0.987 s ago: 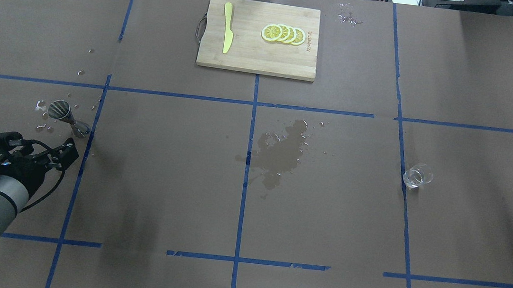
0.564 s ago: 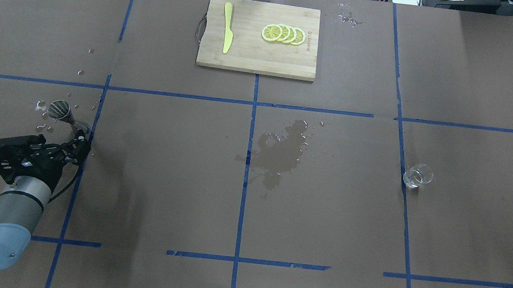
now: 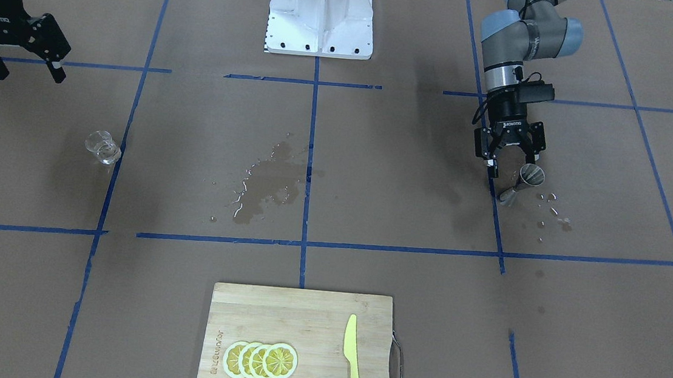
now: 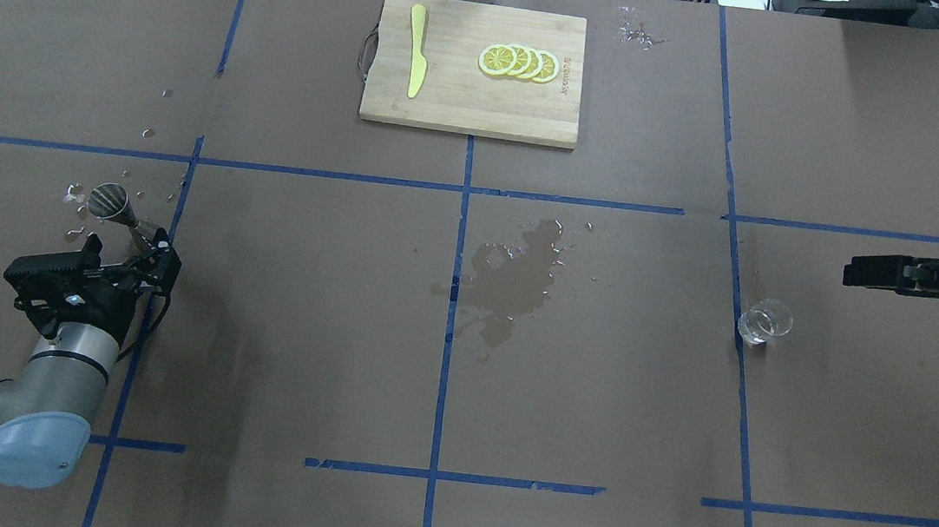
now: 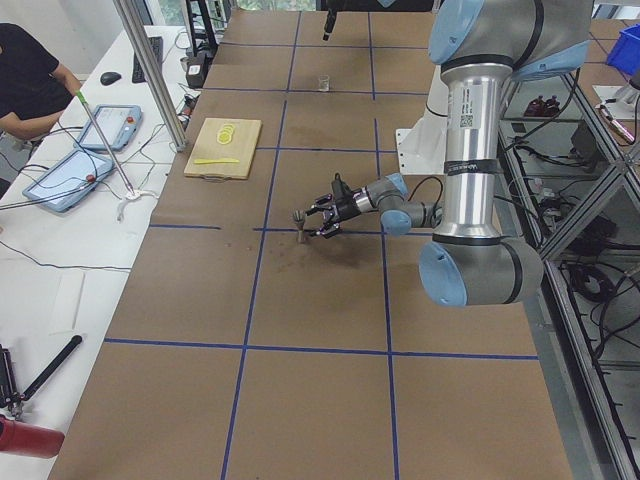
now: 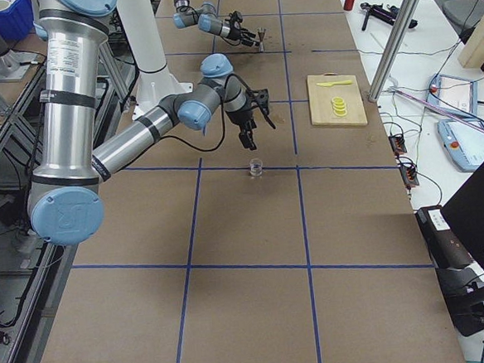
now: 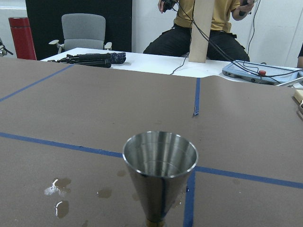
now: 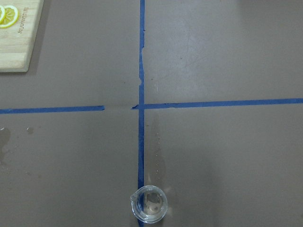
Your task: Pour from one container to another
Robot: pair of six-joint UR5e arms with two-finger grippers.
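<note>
Hanging the left gripper [image 3: 507,170] with fingers spread apart just behind the small grey steel hourglass-shaped jigger [image 3: 523,184], and holding the right gripper [image 3: 30,74], fingers also apart, near the small clear glass cup [image 3: 102,147].

I read "ROBOTIQ" on the left gripper [image 3: 508,171] and on the right gripper [image 3: 30,74] — white lettering. The cutting board [image 3: 300,320] carries a stamp — illegible to me.

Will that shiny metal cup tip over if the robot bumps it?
Probably. The steel jigger stands on its narrower cone, wide mouth up, so it looks top-heavy. Its smooth sloped sides seem slippery to pinch, and wet drops lie beside it. Being metal, it likely won't break.
</note>
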